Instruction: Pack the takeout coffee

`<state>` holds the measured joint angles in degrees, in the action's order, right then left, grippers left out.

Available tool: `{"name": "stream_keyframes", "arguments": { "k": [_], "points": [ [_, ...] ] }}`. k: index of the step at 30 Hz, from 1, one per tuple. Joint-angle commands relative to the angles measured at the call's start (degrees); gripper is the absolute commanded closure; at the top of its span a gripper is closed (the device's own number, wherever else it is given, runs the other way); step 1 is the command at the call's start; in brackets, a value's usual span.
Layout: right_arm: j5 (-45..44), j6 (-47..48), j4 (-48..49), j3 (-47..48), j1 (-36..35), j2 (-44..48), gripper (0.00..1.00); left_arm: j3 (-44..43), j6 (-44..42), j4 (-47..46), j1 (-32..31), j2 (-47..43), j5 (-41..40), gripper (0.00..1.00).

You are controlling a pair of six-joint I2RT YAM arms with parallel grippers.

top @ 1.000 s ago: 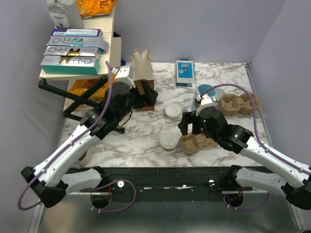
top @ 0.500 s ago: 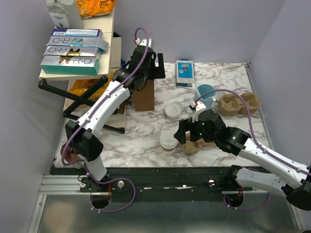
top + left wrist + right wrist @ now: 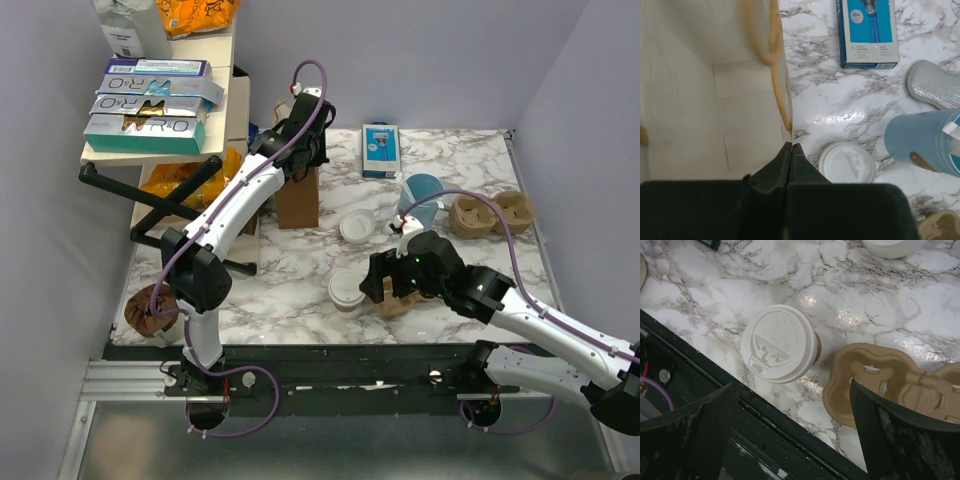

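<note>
The takeout coffee cup stands upright on the marble-patterned table near its front edge. It is capped with a round white plastic lid, and a sliver of tan paper wall shows below the lid's right side. The right wrist view shows the lid's moulded sip-hole tab, which the overhead view does not resolve.

Just right of the cup, apart from it, lies a brown pulp cup carrier, rough and matte, with scalloped openings. The right gripper hangs above the gap between the cup and the carrier. Its fingers are spread wide, one on each side, and it grasps nothing.

Farther back sits another white lid; I cannot tell whether a cup is under it. Beside that lid is a light-blue mug.

Only the left wrist view shows the left gripper clearly: its dark fingertips are pinched together on the top edge of a brown paper bag, whose pale creased inside fills the left of that view. From overhead, the bag stands upright at the back left of the table.

To the right of it a blue printed box lies flat. A second pulp carrier rests near the right edge. Off to the left, a shelf holds stacked boxes.
</note>
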<state>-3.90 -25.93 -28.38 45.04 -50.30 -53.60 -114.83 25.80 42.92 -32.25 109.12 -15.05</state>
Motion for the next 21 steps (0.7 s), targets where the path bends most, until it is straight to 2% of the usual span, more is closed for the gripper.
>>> {"name": "stream_keyframes", "arguments": {
  "k": [1, 5, 10, 14, 21],
  "points": [
    [6.5, 3.6, 0.0, 0.5, -0.3, -0.7, 0.0, 5.6, 1.7, 2.7, -0.3, -5.0, -3.1, 1.0],
    [8.9, 4.5, 2.0, -0.1, -0.3, -1.4, 0.0, 11.5, 3.8, 3.4, -1.7, -10.6, -2.9, 1.0],
    [4.1, -6.2, 2.3, 0.5, -0.3, -5.1, 0.0, 21.1, 6.7, 4.8, -5.4, -19.6, -5.7, 1.0],
    [4.1, -11.3, 2.4, 1.5, -0.1, -9.0, 0.02, 25.3, 11.0, 7.9, -8.2, -24.6, -9.3, 1.0],
    [5.4, -16.9, 4.6, 0.1, 2.7, -11.6, 0.14, 29.2, 16.5, 11.6, -13.1, -30.8, -13.1, 1.0]
  ]
}}
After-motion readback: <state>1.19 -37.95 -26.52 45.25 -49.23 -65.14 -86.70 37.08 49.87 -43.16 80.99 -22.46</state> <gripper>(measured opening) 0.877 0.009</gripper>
